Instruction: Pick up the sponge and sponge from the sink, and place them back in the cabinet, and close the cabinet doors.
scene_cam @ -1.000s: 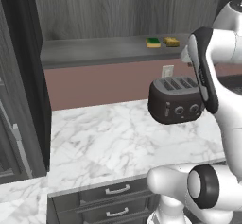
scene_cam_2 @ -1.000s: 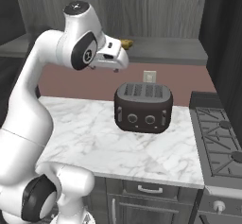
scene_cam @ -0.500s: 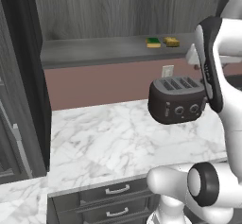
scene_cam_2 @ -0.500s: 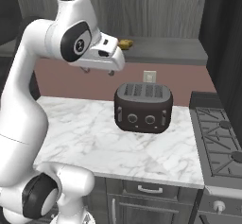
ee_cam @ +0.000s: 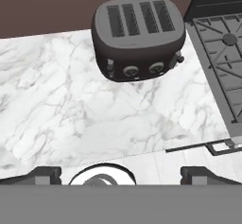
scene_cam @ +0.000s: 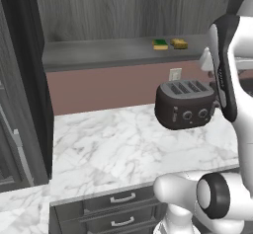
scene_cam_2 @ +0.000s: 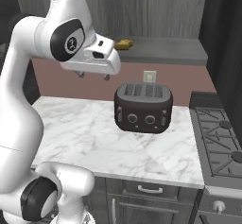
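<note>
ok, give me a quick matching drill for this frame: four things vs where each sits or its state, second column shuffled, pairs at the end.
Things:
1. green-topped sponge
2. golden-tan sponge
3. toaster
4. gripper

Places or states:
A. on the white marble counter, below the wall outlet
B. open, holding nothing
C. on the grey cabinet shelf, the left one of the pair in the left base view
D. on the same shelf, the right one of the pair in the left base view

Pairs: 1-C, 2-D, 3-A, 4-B

Base views flank the toaster (scene_cam: 185, 104); hand view looks down at an angle
</note>
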{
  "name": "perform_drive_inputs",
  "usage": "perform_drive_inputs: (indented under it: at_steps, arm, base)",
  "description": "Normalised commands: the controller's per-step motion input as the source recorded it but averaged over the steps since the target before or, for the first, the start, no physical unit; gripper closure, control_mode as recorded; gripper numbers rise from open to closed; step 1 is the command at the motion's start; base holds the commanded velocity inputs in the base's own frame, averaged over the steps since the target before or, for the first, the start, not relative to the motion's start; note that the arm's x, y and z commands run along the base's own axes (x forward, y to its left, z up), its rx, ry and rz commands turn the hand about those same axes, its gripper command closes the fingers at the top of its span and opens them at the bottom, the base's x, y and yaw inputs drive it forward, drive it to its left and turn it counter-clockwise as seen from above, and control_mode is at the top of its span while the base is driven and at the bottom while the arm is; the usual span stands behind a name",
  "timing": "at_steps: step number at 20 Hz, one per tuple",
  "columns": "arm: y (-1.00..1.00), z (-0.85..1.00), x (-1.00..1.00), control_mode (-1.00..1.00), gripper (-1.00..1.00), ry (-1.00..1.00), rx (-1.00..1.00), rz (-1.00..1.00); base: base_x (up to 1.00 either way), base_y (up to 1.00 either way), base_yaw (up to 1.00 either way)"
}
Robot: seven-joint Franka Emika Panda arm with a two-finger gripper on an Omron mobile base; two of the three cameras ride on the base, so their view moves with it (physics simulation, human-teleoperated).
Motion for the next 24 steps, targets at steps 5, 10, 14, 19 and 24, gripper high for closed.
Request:
perform_drive_inputs:
  at_steps: [5, 10, 14, 19, 24]
  arm:
    - [0.0, 0.0, -0.29, -1.0, -1.0, 0.02, 0.0, 0.0]
    - [0.0, 0.0, -0.23, -1.0, -1.0, 0.01, 0.0, 0.0]
    - [0.0, 0.0, -0.28, -1.0, -1.0, 0.0, 0.0, 0.01]
    - [0.0, 0.0, -0.33, -1.0, -1.0, 0.0, 0.0, 0.03]
    - [-0.07, 0.0, -0.41, -1.0, -1.0, 0.0, 0.0, 0.07]
  base:
    - [0.0, 0.0, 0.0]
    - [0.0, 0.0, 0.0]
    - [0.0, 0.0, 0.0]
    - [0.0, 0.0, 0.0]
    - [0.0, 0.0, 0.0]
